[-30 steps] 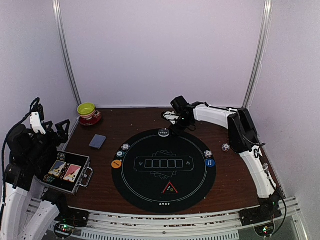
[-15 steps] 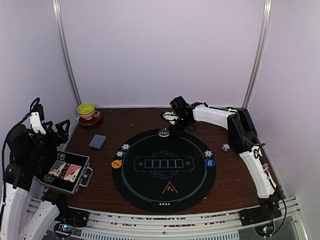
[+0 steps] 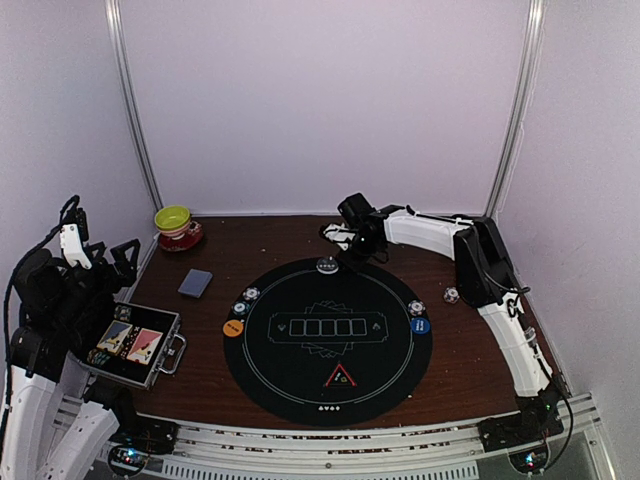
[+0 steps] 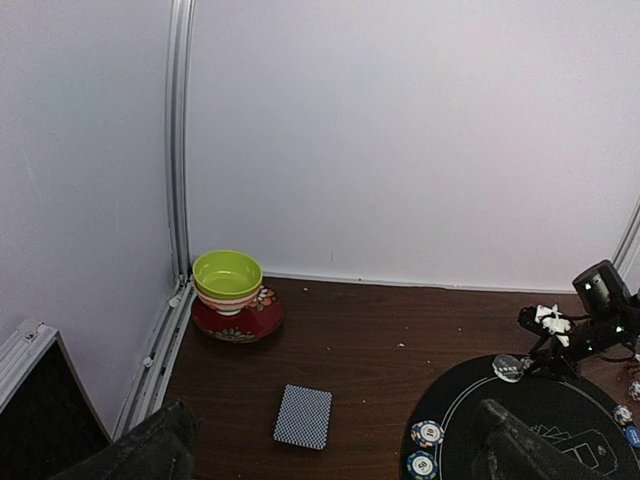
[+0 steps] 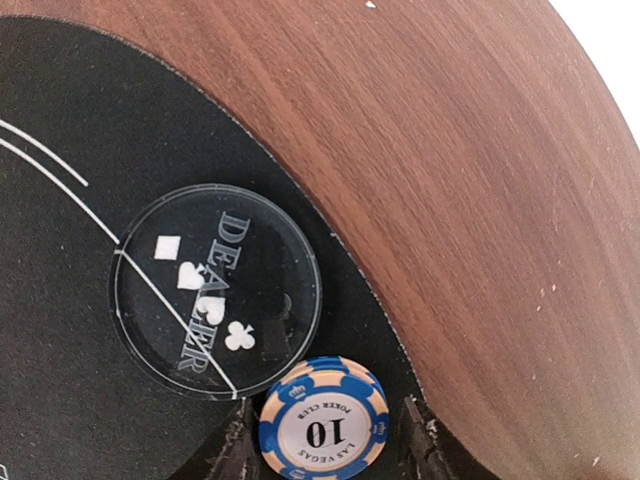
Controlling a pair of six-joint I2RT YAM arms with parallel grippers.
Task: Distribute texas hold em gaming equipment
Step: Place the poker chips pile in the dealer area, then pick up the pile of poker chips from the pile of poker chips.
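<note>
A blue-and-tan "10" poker chip (image 5: 325, 420) lies flat on the black round mat (image 5: 60, 150), beside the clear dealer button (image 5: 215, 290). My right gripper (image 5: 325, 445) straddles this chip, open, with a small gap on the right side. From above, the right gripper (image 3: 345, 255) sits at the mat's far rim by the dealer button (image 3: 326, 265). A grey-blue deck of cards (image 3: 196, 283) lies left of the mat. Four chips (image 3: 245, 300), an orange button (image 3: 233, 327), a blue button (image 3: 421, 325) and a red triangle (image 3: 340, 376) sit on the mat. My left gripper (image 4: 335, 455) hangs wide open, holding nothing.
An open metal case (image 3: 135, 343) with card packs sits at the near left under the left arm. A yellow-green bowl (image 3: 173, 218) on a red saucer (image 3: 181, 237) stands at the far left corner. One chip (image 3: 451, 295) lies on the wood right of the mat.
The right gripper's jaws have widened a little around the chip, and the arm has shifted slightly. The left arm has not moved.
</note>
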